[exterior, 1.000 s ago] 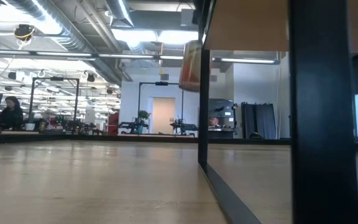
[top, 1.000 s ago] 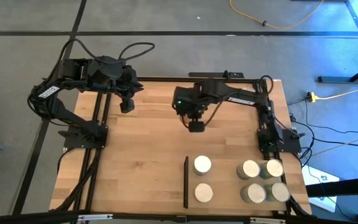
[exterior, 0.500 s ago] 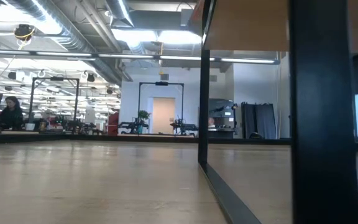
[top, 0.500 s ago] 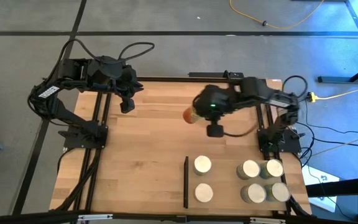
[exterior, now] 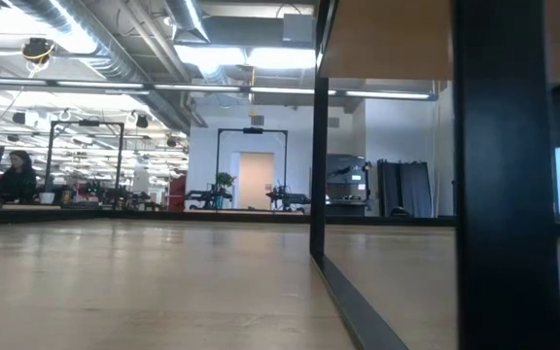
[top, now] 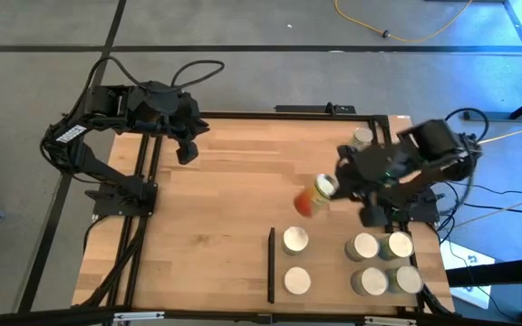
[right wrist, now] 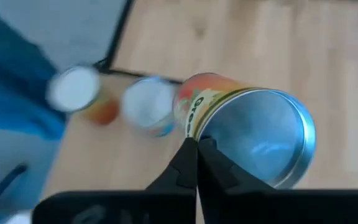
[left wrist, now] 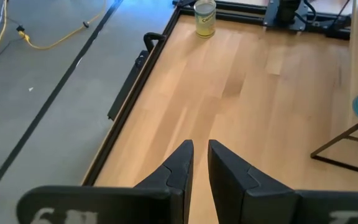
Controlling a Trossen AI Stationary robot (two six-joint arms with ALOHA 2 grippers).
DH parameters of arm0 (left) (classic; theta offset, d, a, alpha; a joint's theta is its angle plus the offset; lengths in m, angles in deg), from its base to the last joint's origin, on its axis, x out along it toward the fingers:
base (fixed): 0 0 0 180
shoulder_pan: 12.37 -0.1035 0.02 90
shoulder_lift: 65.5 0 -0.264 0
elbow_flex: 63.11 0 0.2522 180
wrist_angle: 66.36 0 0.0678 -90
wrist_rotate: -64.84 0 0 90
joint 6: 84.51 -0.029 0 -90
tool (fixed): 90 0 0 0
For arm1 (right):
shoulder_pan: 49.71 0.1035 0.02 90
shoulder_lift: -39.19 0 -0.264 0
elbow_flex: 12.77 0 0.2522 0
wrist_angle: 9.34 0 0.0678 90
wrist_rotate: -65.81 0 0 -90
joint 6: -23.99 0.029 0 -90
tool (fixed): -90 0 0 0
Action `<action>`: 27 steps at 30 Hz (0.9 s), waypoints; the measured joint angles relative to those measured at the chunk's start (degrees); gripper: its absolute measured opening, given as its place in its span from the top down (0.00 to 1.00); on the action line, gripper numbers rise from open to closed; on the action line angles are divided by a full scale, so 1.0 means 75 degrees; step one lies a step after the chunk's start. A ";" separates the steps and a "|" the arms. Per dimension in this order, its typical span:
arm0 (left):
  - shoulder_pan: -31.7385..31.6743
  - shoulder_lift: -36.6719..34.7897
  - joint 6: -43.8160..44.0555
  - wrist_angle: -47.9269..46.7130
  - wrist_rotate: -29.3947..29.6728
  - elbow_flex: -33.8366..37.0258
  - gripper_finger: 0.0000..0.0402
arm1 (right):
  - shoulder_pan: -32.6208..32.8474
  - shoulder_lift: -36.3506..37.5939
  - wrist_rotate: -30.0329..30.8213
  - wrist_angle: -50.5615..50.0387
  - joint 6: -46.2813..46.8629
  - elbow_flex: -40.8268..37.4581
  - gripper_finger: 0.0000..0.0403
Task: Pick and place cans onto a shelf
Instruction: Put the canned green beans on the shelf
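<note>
High view: the right gripper (top: pixel 333 188) carries an orange-labelled can (top: pixel 314 196) in the air above the tabletop (top: pixel 225 226), just beyond the shelf (top: pixel 333 272). The can lies tilted, its long axis nearly level and its pale end facing the arm. Six cans (top: pixel 295 240) stand upright on the shelf; another can (top: pixel 362 138) stands near the table's far edge. The left gripper (top: pixel 185 152) waits over the far left corner.

Low view: the shelf's black bar (exterior: pixel 317 136), the tabletop and the room beyond show.

Left wrist view: the left fingers (left wrist: pixel 174 168) are nearly together, holding nothing.

Right wrist view: the right fingers (right wrist: pixel 185 165) pinch the tilted can's rim (right wrist: pixel 253 140), clenched tight.
</note>
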 joint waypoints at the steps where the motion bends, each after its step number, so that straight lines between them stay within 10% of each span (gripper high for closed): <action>1: -0.0002 0.0000 0.0087 0.0001 0.0000 0.0000 0.89 | 0.0182 0.0118 -0.0111 0.0003 0.0152 -0.0168 1.00; 27: -0.0006 0.0675 0.0902 0.0026 0.0003 0.0000 0.89 | 0.2427 0.0609 -0.1072 0.0977 0.1762 -0.2681 1.00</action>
